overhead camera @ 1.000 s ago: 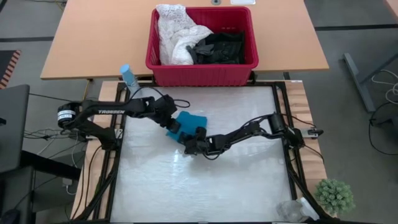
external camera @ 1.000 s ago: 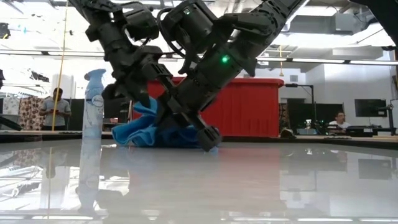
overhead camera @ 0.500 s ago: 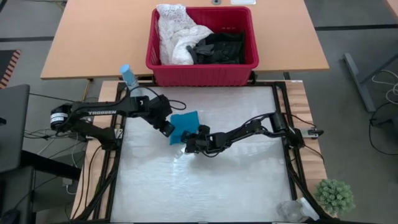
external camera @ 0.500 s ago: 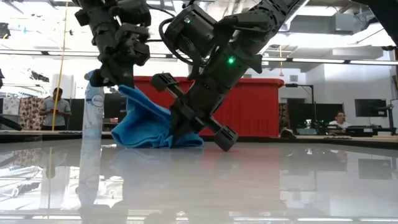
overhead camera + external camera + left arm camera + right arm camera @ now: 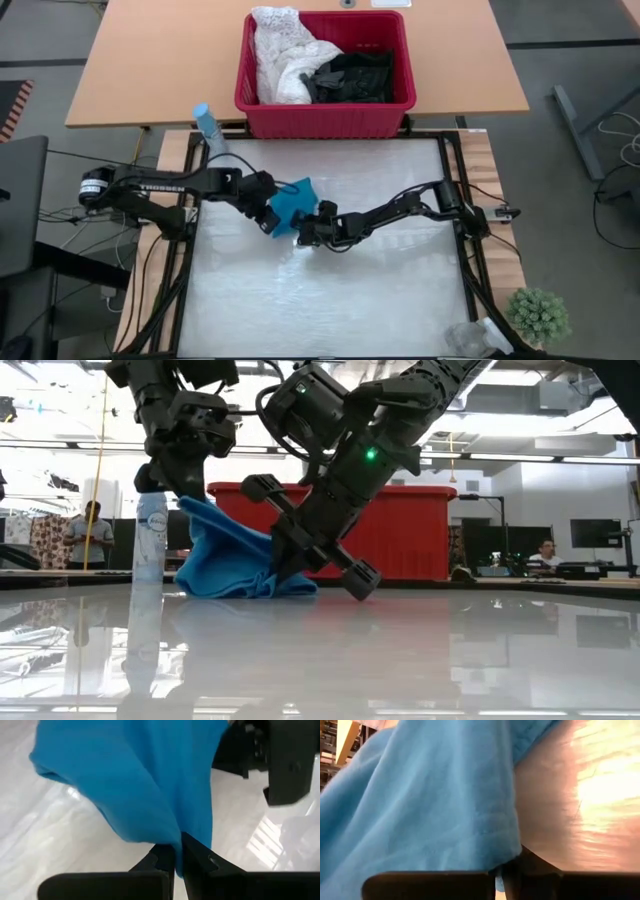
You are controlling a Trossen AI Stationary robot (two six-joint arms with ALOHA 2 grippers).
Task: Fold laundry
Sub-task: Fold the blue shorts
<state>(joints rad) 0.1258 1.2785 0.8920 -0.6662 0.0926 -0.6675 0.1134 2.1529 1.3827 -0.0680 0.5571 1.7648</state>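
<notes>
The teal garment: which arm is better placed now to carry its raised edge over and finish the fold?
Probably the left. The left gripper is shut on the teal garment, holding its edge lifted above the table, free to carry. The right gripper sits low at the cloth's opposite edge, better suited to anchoring.

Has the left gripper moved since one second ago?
Yes. In the high view the left gripper, shut on the small teal cloth, has moved away from the red plastic basket.

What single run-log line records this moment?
stage: folding teal garment | left gripper: shut on garment corner, lifted | right gripper: at garment edge, low over table | basket: holds remaining laundry
</notes>
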